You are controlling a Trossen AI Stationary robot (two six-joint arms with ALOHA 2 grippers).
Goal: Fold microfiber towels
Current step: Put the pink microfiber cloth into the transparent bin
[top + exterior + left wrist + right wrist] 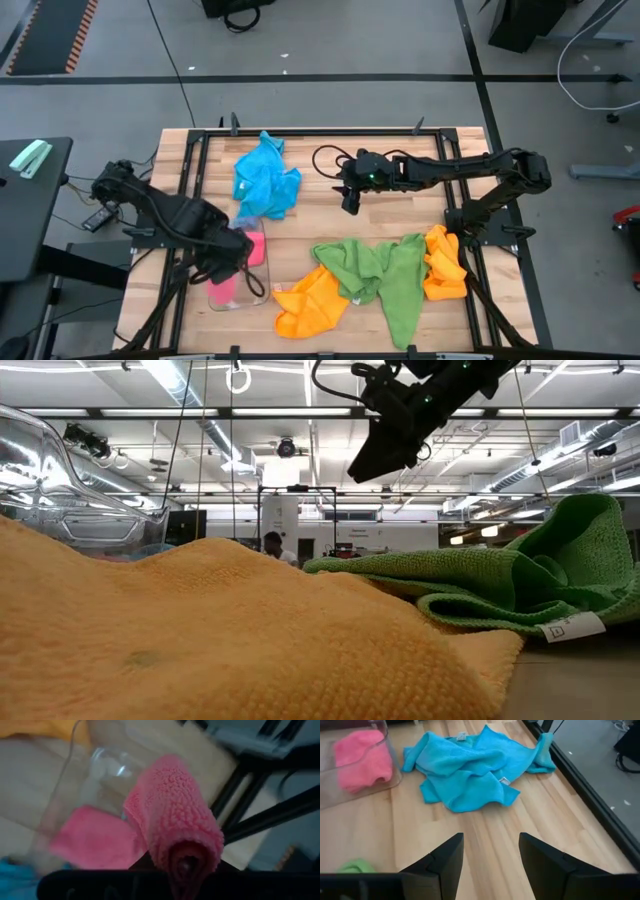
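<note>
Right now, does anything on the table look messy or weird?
Yes. The blue towels, green towels and orange towels lie crumpled, not folded. The left hand pinches a rolled pink towel over the clear tray.

We see the left pincer (pixel 232 262) over the clear tray (pixel 262 290), where pink towels (pixel 222 290) lie. The right pincer (pixel 350 200) hangs above bare table (pixel 330 235), beside blue towels (pixel 265 182). Orange towels (pixel 312 305) and green towels (pixel 385 275) lie nearer the front.

In the low view the orange towel (pixel 200 640) fills the foreground and hides most of the clear tray (pixel 50 480). The left wrist view is blurred; the rolled pink towel (pixel 175 825) covers the left gripper's fingertips.
</note>
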